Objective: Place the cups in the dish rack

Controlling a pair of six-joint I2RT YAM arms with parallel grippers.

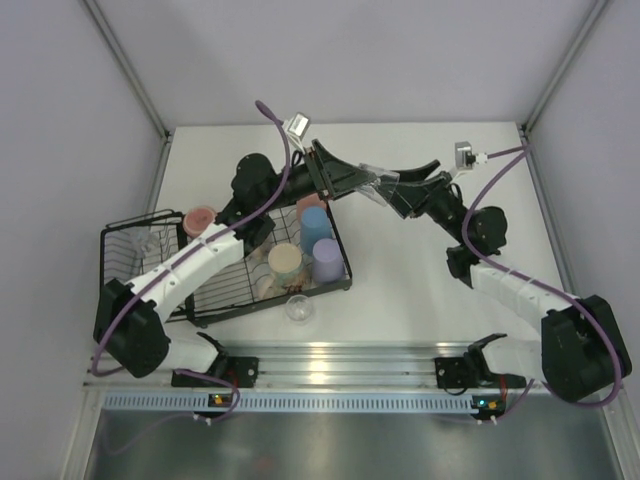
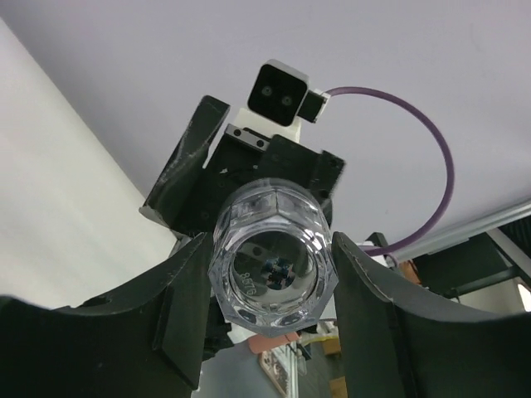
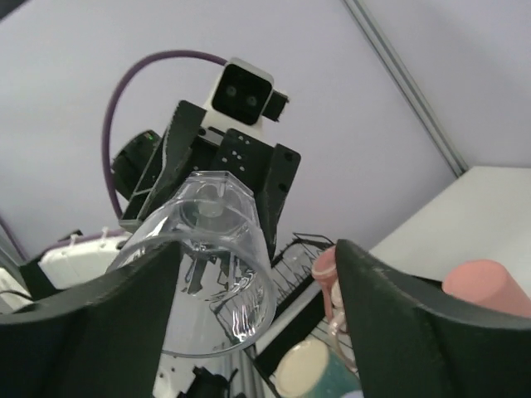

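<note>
A small clear glass (image 1: 379,182) hangs in the air above the rack's far right corner, between my two grippers, which face each other. My left gripper (image 1: 366,181) is shut on it: in the left wrist view both dark fingers press the glass (image 2: 272,257) from either side, base toward the camera. My right gripper (image 1: 392,190) stands open. In the right wrist view the glass (image 3: 211,257) leans by the left finger, with a wide gap to the right finger (image 3: 390,307). The black wire dish rack (image 1: 215,305) holds blue (image 1: 315,222), lavender (image 1: 326,258), cream (image 1: 286,262) and salmon-pink (image 1: 200,220) cups.
Another clear glass (image 1: 299,308) stands on the white table just in front of the rack. A further clear glass (image 1: 140,240) sits in the rack's left basket. Purple cables loop above both wrists. Walls close the table on three sides.
</note>
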